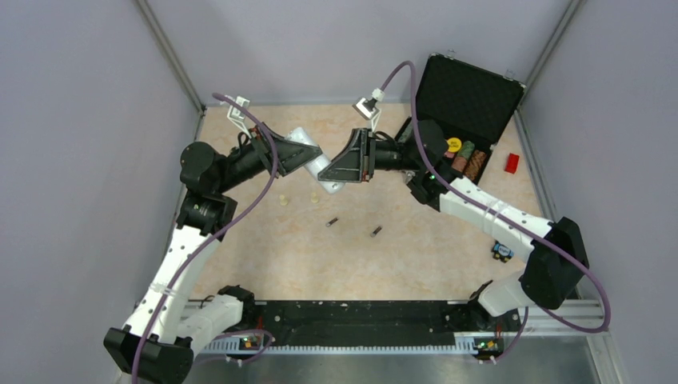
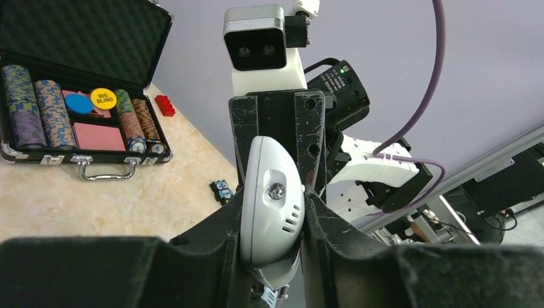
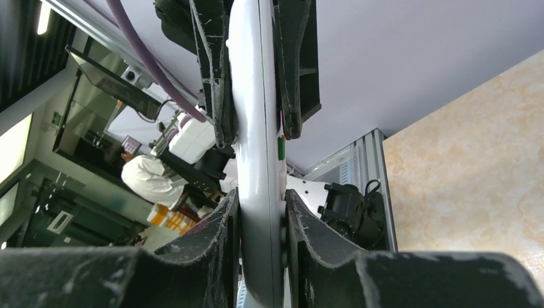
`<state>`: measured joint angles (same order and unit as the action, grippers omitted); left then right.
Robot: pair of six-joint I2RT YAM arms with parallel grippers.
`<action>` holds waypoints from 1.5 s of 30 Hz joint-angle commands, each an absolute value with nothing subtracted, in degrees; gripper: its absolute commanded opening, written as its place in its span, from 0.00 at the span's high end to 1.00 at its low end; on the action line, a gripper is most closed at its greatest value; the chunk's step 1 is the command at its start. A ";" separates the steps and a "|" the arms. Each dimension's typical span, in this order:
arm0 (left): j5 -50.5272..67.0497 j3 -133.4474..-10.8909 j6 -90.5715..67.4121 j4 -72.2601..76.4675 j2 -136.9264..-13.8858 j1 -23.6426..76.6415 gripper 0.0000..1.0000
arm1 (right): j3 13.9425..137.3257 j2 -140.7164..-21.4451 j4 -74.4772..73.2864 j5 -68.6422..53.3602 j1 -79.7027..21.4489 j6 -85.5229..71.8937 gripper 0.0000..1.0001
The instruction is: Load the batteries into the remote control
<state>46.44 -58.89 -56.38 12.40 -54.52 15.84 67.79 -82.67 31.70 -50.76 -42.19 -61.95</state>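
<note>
The white remote control [image 1: 302, 145] is held in the air over the far middle of the table, between both grippers. My left gripper [image 1: 312, 158] is shut on one end; in the left wrist view its rounded end [image 2: 272, 199] sits clamped between my fingers. My right gripper [image 1: 337, 168] is shut on the other end; in the right wrist view the remote [image 3: 256, 160] shows edge-on between the pads. Two batteries lie loose on the table below, one [image 1: 332, 222] left of the other [image 1: 376, 232].
Two cream pegs [image 1: 282, 200] [image 1: 314, 197] stand near the batteries. An open black case of poker chips [image 1: 464, 120] is at the far right, a red brick [image 1: 512, 162] beside it. A small owl figure [image 1: 501, 252] lies near the right arm.
</note>
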 commanded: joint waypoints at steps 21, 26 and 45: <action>22.97 -54.02 -35.43 8.37 -53.02 15.82 1.00 | 66.60 -72.35 0.37 -11.95 -41.72 -58.94 0.42; 22.38 -53.39 -35.85 9.78 -54.10 15.89 1.00 | 64.26 -73.12 4.19 -11.66 -43.02 -64.30 0.49; 25.35 -52.64 -36.87 12.79 -56.48 15.91 1.00 | 64.05 -81.22 13.44 -18.49 -43.99 -73.75 0.62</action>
